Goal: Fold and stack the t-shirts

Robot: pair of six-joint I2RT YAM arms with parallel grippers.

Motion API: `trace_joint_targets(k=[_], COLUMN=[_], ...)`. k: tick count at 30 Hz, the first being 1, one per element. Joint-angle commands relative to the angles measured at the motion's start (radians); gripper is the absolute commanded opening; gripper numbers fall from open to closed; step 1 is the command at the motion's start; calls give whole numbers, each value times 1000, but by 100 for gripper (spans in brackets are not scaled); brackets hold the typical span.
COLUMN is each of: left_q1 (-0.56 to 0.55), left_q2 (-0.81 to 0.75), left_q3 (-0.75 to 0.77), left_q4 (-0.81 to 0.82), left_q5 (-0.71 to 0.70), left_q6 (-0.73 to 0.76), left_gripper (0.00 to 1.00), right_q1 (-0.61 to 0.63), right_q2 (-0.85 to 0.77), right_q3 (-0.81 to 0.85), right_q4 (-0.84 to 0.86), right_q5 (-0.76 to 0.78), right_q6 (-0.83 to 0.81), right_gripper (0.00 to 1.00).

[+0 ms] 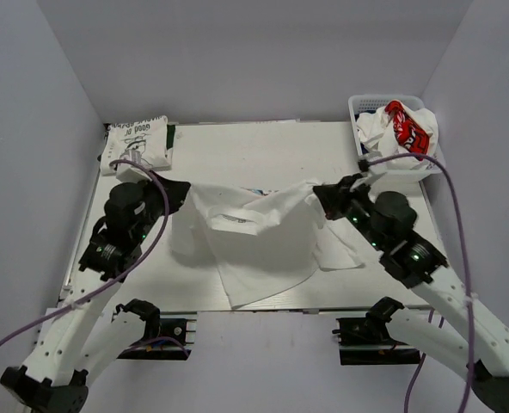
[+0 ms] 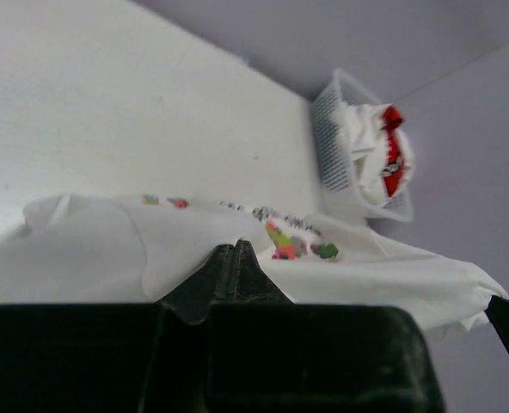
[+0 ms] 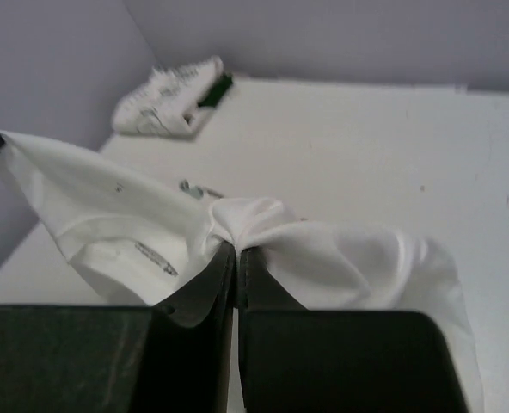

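A white t-shirt (image 1: 259, 241) with a colourful cartoon print hangs stretched between both grippers above the table's middle, its lower part draping onto the table. My left gripper (image 1: 186, 191) is shut on the shirt's left edge; the shirt shows in the left wrist view (image 2: 366, 275) with the print (image 2: 293, 241). My right gripper (image 1: 316, 196) is shut on a bunched fold of the shirt (image 3: 246, 219). A folded white tee with black lettering (image 1: 137, 143) lies at the far left corner. More tees, one with a red patch (image 1: 407, 127), fill the basket.
A white plastic lattice basket (image 1: 358, 112) stands at the far right corner; it also shows in the left wrist view (image 2: 330, 146). The white table (image 1: 263, 151) is walled by grey panels. Purple cables loop from both arms.
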Motion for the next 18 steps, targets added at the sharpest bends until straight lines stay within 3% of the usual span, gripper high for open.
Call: trace_joint_targets(k=[1, 11, 18], left_q1=[-3, 20, 30], left_q2=[-99, -294, -248], left_q3=[129, 431, 650], left_q4=[-43, -100, -109], left_q5=[54, 123, 399], left_q6=[20, 44, 53], left_gripper=[0, 0, 0], right_q1=[2, -5, -5], right_q2=[-155, -297, -286], right_q3=[116, 453, 607], right_q4=[54, -33, 28], right_q5=[-62, -177, -147], right_q6=[-67, -71, -140], right_gripper=[0, 0, 0])
